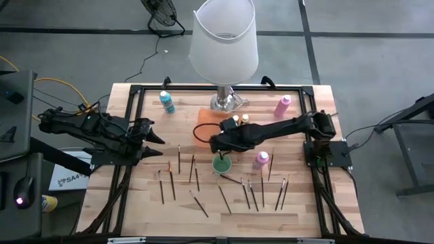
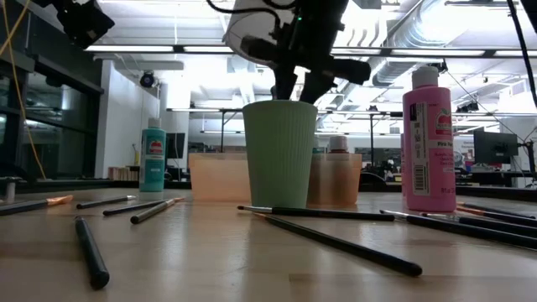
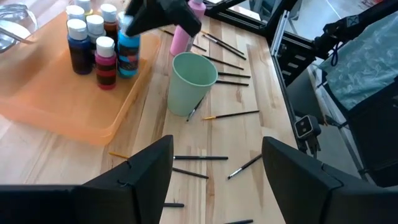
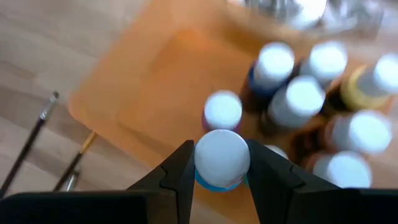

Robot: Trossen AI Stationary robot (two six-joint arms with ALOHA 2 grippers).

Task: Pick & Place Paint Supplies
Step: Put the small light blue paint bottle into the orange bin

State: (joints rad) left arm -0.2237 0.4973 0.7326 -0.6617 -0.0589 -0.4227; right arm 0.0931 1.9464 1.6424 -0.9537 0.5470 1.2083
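An orange tray (image 3: 68, 106) on the table holds several small white-capped paint bottles (image 3: 93, 37). My right gripper (image 4: 222, 163) reaches over it from the table's right and is shut on a small blue bottle (image 3: 129, 53) beside the others. A green cup (image 1: 222, 163) stands upright just nearer than the tray. Thin dark brushes (image 1: 224, 198) lie flat along the near half of the table. One teal bottle (image 1: 166, 102) and two pink bottles (image 1: 283, 104) (image 1: 261, 160) stand upright. My left gripper (image 1: 157, 133) is open above the table's left side, holding nothing. My right gripper pinches the blue bottle at its white cap (image 4: 222, 152) between the two fingers, one on each side. The fingers come slanting down from above and from the table's right. The bottle is upright, low among the other bottles; whether its base is on the tray I cannot tell.
A big lamp with a white shade (image 1: 224, 41) stands on a metal base (image 1: 227, 102) just beyond the tray. A black frame (image 1: 135, 91) borders the table. A cable loop (image 1: 200, 132) on my right arm sticks out above the tray.
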